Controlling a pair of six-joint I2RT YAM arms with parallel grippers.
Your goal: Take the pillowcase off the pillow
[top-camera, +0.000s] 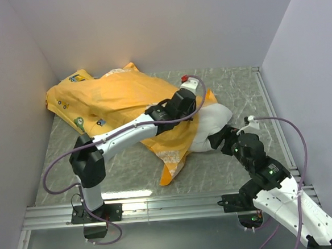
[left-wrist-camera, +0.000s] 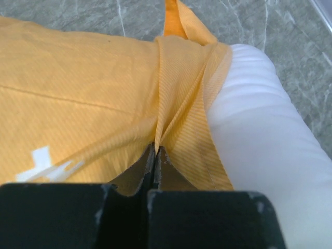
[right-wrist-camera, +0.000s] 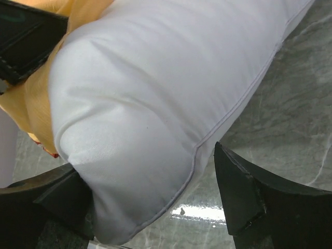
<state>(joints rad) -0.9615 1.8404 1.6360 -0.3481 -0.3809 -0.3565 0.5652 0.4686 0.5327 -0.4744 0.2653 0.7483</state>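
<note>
The orange pillowcase (top-camera: 172, 136) lies across the middle of the table, its open end around the white pillow (top-camera: 214, 120), whose right end sticks out bare. My left gripper (top-camera: 186, 104) is shut on a pinched fold of the pillowcase (left-wrist-camera: 93, 104) at its open hem, right beside the pillow (left-wrist-camera: 259, 129); the jaws (left-wrist-camera: 156, 151) are pressed together on the cloth. My right gripper (top-camera: 221, 137) is open around the pillow's bare corner (right-wrist-camera: 155, 93). In the right wrist view (right-wrist-camera: 142, 166) its left finger touches the pillow and its right finger stands apart from it.
The far end of the pillowcase, with small prints (top-camera: 67, 103), lies at the back left against the wall. Grey marble tabletop (top-camera: 238, 91) shows at the right and front. Walls close in on three sides. A metal rail (top-camera: 160, 207) runs along the near edge.
</note>
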